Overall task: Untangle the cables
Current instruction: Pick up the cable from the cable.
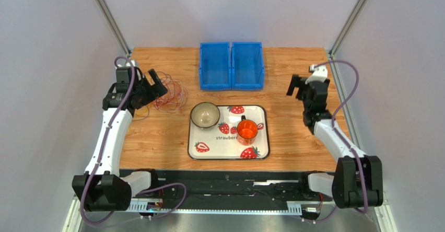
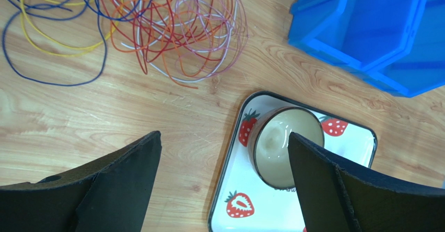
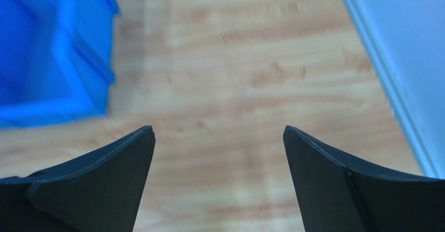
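Observation:
The cables (image 2: 172,31) lie in loose tangled loops of red, orange, white, yellow and dark blue wire on the wooden table, at the top left of the left wrist view. From above, the cables (image 1: 170,93) sit at the left of the table, partly hidden by the left arm. My left gripper (image 1: 156,85) hovers over them, open and empty. In its own view the left gripper (image 2: 224,140) stands wide above bare wood and the tray's corner. My right gripper (image 1: 295,87) is open and empty over the table's right side, far from the cables. Its own view shows the right gripper (image 3: 219,132) above bare wood.
Two blue bins (image 1: 231,65) stand side by side at the back centre. A strawberry-print tray (image 1: 209,146) in the middle holds a beige bowl (image 1: 205,115) and an orange cup (image 1: 247,130). The enclosure wall (image 3: 397,49) runs close along the right.

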`<action>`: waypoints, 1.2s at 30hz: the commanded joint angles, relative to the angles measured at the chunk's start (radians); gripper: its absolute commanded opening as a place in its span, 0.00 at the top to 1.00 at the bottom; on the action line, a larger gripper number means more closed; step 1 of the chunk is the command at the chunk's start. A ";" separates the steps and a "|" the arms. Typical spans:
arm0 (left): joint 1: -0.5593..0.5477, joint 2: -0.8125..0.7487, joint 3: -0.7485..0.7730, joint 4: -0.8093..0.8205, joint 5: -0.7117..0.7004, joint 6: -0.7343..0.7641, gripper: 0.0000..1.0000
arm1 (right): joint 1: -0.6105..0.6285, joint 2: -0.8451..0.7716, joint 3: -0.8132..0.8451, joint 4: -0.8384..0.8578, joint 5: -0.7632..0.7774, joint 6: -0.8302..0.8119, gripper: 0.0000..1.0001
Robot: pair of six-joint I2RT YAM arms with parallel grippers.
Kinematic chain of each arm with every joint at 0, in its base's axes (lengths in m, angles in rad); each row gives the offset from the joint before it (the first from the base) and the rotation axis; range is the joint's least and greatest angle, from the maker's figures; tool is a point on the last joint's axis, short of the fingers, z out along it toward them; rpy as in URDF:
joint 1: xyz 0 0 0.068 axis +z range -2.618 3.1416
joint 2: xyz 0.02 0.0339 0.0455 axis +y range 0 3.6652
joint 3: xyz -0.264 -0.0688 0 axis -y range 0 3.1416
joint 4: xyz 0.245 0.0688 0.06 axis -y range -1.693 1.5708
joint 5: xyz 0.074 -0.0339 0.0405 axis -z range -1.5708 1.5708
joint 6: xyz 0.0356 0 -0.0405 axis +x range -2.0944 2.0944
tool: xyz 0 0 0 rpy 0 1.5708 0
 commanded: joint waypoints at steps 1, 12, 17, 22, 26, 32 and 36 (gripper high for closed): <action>0.003 -0.032 0.095 -0.131 -0.010 0.106 0.01 | 0.006 -0.042 0.353 -0.530 -0.111 0.083 0.00; 0.026 -0.217 -0.034 -0.141 -0.133 0.128 0.03 | 0.038 0.113 0.541 -0.812 -0.287 0.382 0.01; 0.026 -0.231 -0.064 -0.137 -0.146 0.140 0.03 | 0.104 0.061 0.578 -0.832 -0.264 0.446 0.01; 0.027 -0.162 -0.037 -0.152 -0.151 0.136 0.05 | 0.180 0.063 0.607 -0.862 -0.286 0.443 0.02; 0.026 -0.124 -0.014 -0.149 -0.145 0.111 0.10 | 0.216 0.061 0.572 -0.824 -0.316 0.449 0.02; 0.026 -0.032 0.011 -0.105 -0.103 0.120 0.18 | 0.244 0.086 0.566 -0.799 -0.397 0.413 0.01; 0.026 0.069 0.049 -0.096 -0.109 0.114 0.26 | 0.248 0.069 0.521 -0.755 -0.439 0.412 0.01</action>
